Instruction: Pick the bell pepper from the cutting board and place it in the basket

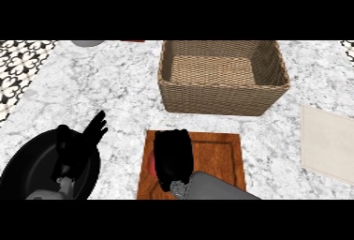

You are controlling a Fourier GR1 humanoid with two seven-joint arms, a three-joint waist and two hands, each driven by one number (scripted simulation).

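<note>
On the cutting board (pixel 214 159), I am seeing my right hand (pixel 171 159) curling over the red bell pepper (pixel 152 164), which is lying at the board's left edge, mostly hidden. The basket (pixel 223 77) is sitting just beyond. My left hand (pixel 93 129) is resting open, fingers up.

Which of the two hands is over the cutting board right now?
The right hand, curled down over the cutting board with a bit of red showing beside it. The left hand rests open over the counter.

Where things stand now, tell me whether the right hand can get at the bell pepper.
Probably yes: the right hand already lies over the bell pepper on the cutting board, nothing between them.
</note>
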